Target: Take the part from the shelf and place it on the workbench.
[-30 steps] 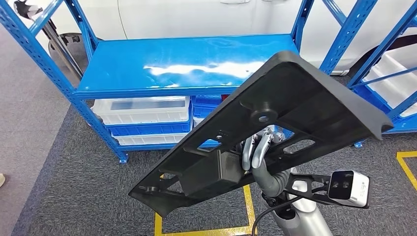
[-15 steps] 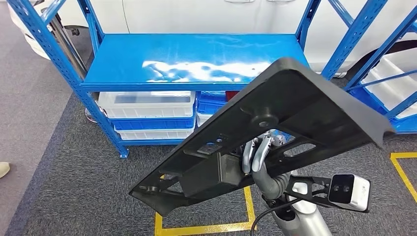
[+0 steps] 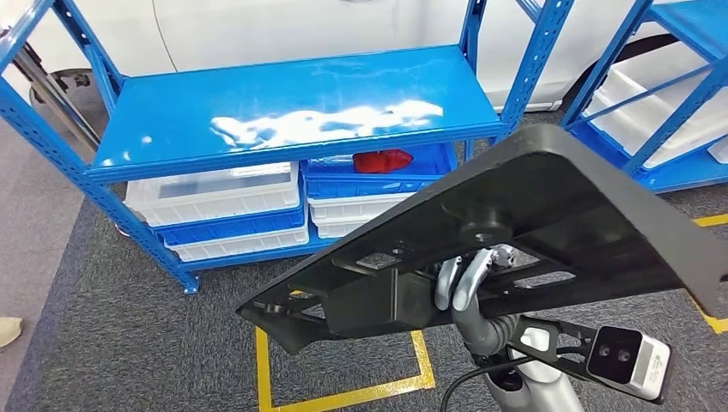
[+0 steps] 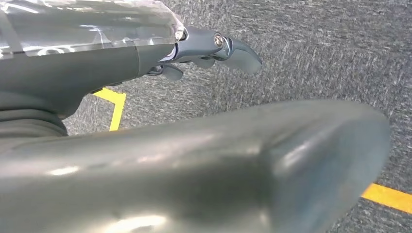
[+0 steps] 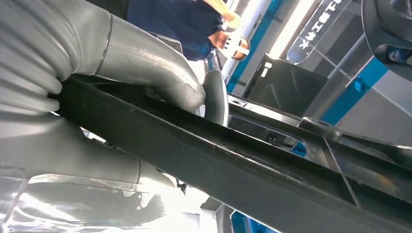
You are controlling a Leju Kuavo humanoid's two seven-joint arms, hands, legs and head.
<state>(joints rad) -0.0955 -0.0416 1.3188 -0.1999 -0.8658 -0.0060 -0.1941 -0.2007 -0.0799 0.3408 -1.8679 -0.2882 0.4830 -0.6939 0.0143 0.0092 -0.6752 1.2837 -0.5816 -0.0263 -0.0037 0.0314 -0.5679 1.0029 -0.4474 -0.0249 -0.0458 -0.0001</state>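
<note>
Right robot hand (image 3: 464, 279) gripping tilted part (image 3: 549, 206)

Looks like a factory floor or warehouse-type workshop. You've got blue steel racking (image 3: 283, 116) with stacked plastic bins (image 3: 219, 193) underneath, grey industrial carpet (image 3: 112, 335) marked with yellow floor tape (image 3: 343, 396), and a white car (image 3: 283, 30) parked behind.

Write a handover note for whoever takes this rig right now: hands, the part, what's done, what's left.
Right robot hand: grips the big black panel from below, holding it tilted above the grey carpet.
Left robot hand: hangs over the carpet, fingers apart, holding nothing.
Blue shelf: top level bare; bins and a red part on the level below.
Done: panel is off the shelf.
Left: carry it to the workbench and set it down.
</note>
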